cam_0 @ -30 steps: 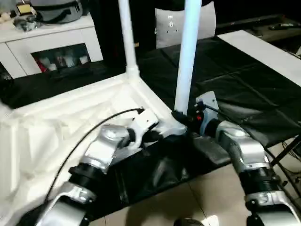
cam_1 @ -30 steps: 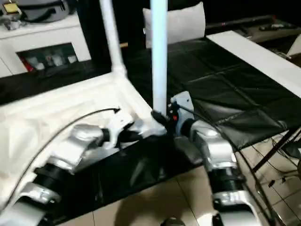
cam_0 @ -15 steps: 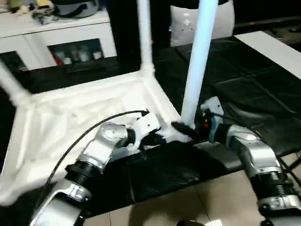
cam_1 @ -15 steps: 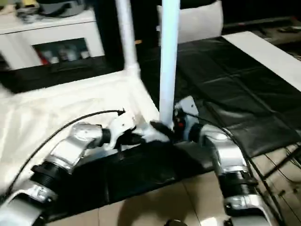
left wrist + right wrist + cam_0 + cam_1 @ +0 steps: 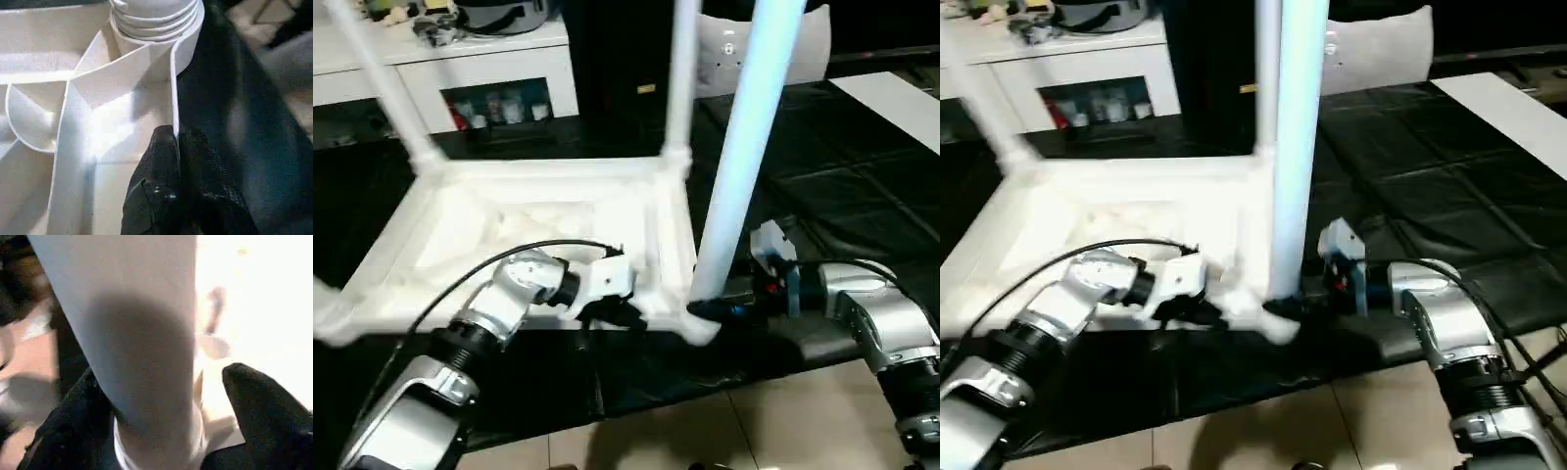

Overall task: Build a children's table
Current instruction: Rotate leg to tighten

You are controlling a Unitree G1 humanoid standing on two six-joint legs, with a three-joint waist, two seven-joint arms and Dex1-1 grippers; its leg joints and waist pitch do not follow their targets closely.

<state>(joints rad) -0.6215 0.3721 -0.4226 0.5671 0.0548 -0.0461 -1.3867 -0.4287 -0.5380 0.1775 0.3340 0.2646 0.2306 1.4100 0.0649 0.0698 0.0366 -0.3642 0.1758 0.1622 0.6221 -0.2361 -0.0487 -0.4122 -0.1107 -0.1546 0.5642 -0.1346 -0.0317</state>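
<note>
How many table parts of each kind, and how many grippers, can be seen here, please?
Table top, lying underside up: 1
Legs standing in its corner sockets, in view: 3
Grippers, the left gripper at the table top's rim and the right gripper at the nearest leg's base: 2
Total: 6

Near corner socket (image 5: 700, 323) of the upturned table top (image 5: 538, 220): the upright leg (image 5: 744, 147) blocks it, flanked by both hands. Left hand (image 5: 171, 147) pinches the rim; right hand (image 5: 161, 440) straddles the leg. Black desk (image 5: 822, 166) beyond lies open.
</note>
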